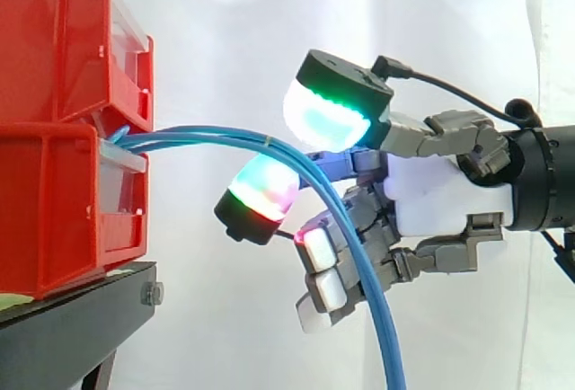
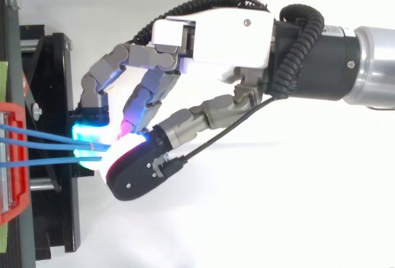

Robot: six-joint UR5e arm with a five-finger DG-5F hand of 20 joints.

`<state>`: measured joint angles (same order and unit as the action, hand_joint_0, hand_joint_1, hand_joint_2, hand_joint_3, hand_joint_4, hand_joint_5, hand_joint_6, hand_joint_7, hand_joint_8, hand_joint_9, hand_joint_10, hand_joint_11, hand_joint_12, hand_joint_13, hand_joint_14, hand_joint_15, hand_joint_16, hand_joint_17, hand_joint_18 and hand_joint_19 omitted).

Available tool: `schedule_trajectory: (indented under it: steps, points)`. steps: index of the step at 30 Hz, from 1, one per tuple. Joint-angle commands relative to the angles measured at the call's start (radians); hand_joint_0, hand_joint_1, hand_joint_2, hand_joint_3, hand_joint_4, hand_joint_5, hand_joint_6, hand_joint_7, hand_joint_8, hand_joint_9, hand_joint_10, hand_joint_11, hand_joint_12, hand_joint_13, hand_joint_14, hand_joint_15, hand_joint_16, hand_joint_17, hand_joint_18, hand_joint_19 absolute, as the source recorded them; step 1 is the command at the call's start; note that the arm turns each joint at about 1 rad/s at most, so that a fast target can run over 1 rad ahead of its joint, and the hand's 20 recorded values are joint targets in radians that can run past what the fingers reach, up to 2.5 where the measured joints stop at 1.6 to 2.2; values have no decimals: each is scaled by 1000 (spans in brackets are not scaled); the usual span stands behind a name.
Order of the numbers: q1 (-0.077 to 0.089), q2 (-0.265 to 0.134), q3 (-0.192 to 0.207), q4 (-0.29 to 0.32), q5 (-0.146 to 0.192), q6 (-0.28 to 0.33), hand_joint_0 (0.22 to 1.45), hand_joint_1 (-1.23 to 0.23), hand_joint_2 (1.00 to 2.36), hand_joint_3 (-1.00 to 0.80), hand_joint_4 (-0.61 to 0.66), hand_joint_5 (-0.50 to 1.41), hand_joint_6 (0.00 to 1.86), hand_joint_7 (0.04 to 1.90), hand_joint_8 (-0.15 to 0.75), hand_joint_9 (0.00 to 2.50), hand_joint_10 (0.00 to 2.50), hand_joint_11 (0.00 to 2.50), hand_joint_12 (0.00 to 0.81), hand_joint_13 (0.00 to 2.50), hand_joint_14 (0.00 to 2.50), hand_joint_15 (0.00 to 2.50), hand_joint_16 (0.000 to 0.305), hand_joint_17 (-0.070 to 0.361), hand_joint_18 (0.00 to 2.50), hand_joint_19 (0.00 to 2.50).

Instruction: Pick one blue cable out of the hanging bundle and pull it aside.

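Side view: my hand (image 1: pixel 431 192) curls around the blue cables (image 1: pixel 216 137), which arch right from the red bins (image 1: pixel 63 183) at left and then hang down.

Top view: the cables run together into my pads (image 2: pixel 86 131). No single cable is pulled aside yet.

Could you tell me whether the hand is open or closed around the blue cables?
Closed: the hand curls its fingers round the blue cables, which pass between two glowing pads and hang down below.

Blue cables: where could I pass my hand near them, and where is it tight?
Free: above the blue cables, between the red bins and the hand; also under their arch, just beside the bins and black stand. Crowded: where the hand meets the cables.
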<state>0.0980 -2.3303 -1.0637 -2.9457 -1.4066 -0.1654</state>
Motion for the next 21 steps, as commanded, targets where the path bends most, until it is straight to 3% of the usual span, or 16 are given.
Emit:
schedule_trajectory:
  steps: [1, 5, 12, 21]
  points:
    - [-4, -1, 8, -9, -5, -8, 498, -547, 1000, -500, 41, -90, 874, 906, 304, 1119, 19, 485, 317, 1047, 22, 532, 44, 98, 779, 415]
    - [-8, 0, 16, -26, -5, -13, 587, -591, 1006, -421, 15, -93, 873, 954, 291, 1116, 18, 495, 299, 1029, 21, 545, 41, 91, 752, 449]
    - [-11, -1, 21, -29, -6, -13, 587, -699, 1021, -182, -5, -89, 898, 994, 300, 1109, 18, 512, 302, 1025, 22, 550, 41, 93, 762, 443]
    - [-15, -1, 22, -33, -12, -13, 641, -819, 1022, -165, -41, -112, 930, 889, 278, 1034, 18, 531, 291, 1003, 23, 553, 41, 93, 766, 441]
